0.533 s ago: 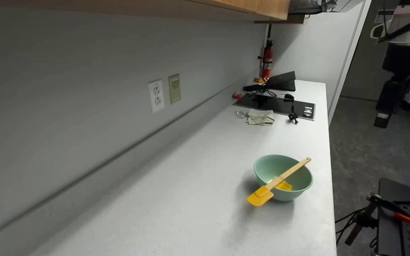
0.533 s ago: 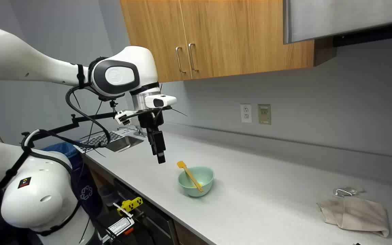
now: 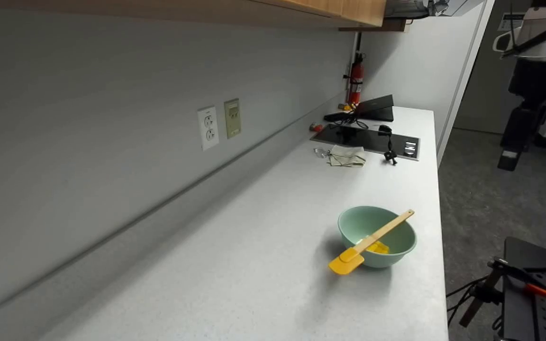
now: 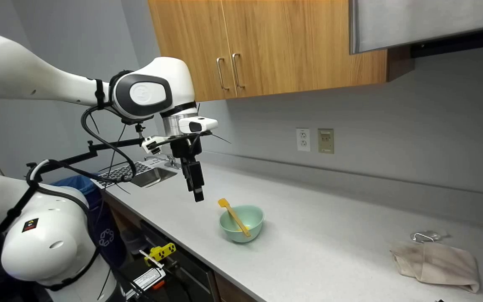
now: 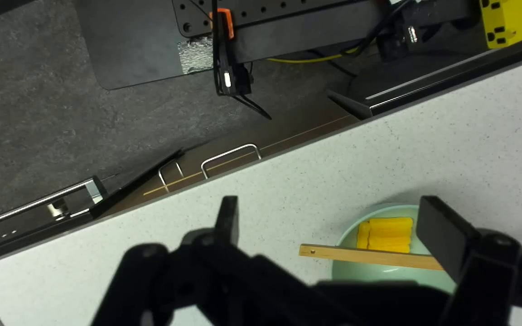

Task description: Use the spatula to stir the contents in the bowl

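White speckled worktop (image 3: pixel 206 270), wood cabinet (image 4: pixel 292 50) above, grey wall (image 4: pixel 262 126) behind. Folded cloth (image 4: pixel 440 264) near black cooktop (image 3: pixel 368 139), dark floor (image 3: pixel 472 199) alongside. Mint bowl (image 3: pixel 356 225) sits on worktop, spatula (image 3: pixel 374 237) across its rim, yellow contents (image 5: pixel 390 231) inside. Jaws wide apart, above bowl height.

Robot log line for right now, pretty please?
gripper: open, empty | spatula: resting across bowl | contents: inside bowl | stirring: none

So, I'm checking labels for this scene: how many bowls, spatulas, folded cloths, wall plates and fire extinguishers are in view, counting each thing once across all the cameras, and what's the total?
Bowl: 1
Spatula: 1
Folded cloth: 1
Wall plates: 2 (one white, one beige)
Fire extinguisher: 1
Total: 6
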